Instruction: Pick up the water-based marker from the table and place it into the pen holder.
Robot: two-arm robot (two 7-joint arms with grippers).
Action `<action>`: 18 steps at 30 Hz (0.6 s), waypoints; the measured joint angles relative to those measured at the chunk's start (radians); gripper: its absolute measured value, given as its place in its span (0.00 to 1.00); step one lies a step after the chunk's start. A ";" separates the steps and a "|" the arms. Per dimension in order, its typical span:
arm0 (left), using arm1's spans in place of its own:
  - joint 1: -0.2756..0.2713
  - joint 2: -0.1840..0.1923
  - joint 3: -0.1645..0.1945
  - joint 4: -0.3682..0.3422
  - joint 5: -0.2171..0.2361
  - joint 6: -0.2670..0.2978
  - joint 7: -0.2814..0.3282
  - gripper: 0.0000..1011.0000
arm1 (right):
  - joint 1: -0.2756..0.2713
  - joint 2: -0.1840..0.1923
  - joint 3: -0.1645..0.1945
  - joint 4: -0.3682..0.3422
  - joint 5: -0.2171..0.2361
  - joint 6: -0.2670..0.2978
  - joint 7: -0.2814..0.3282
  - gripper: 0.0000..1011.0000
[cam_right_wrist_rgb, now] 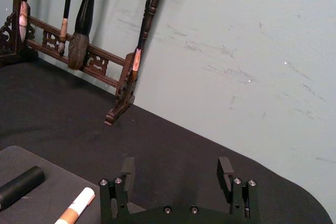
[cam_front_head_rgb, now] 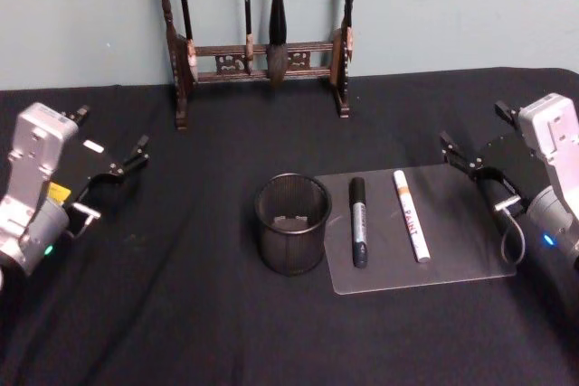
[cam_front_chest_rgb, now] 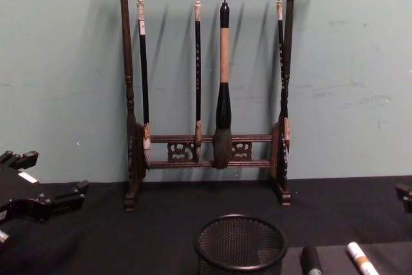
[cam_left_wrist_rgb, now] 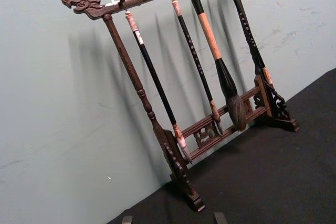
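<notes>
Waiting at the start, by my reading: nothing was gripped and the pick had not begun. Left hand [cam_front_head_rgb: 113, 178] hung at the left edge of the head view, fingers apart and empty, well apart from the task's things; likely parked. Right hand [cam_right_wrist_rgb: 176, 167] sat at the right edge of the head view, fingers likewise spread and empty, just beside the right border of the grey translucent rectangular mat [cam_front_head_rgb: 452, 255]. Being nearer, it looked the likelier arm for the pick.

Two pens lay on that mat, lower centre-right of the head view, side by side and not touching. One was a black marker with a grey-labelled barrel [cam_front_head_rgb: 358, 221]; to its right lay a white marker with an orange band, marked PAINT [cam_front_head_rgb: 411, 215]. I took the black marker for the water-based one, since the other was labelled as paint; not certain. Lying flat with a gap on either side, it left room for fingers to straddle the barrel.

Small round black wire-mesh pen holder [cam_front_head_rgb: 291, 223] stood upright on the black cloth-covered desk [cam_front_head_rgb: 181, 314], just left of the mat, mouth upward and near the black marker, so the carry would be short. Tall dark wooden rack of hanging calligraphy brushes [cam_front_chest_rgb: 127, 94] stood at the top of the frame against the pale green wall [cam_front_chest_rgb: 58, 62], well behind.
</notes>
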 joint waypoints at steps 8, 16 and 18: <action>0.000 0.000 0.000 0.000 0.000 0.000 0.000 0.99 | 0.000 0.000 0.000 0.000 0.000 0.000 0.000 0.99; 0.000 0.000 0.000 0.000 0.000 0.000 0.000 0.99 | 0.000 0.000 0.000 0.000 0.000 0.000 0.000 0.99; 0.000 0.000 0.000 0.000 0.000 0.000 0.000 0.99 | 0.000 0.000 0.000 0.000 0.000 0.000 0.000 0.99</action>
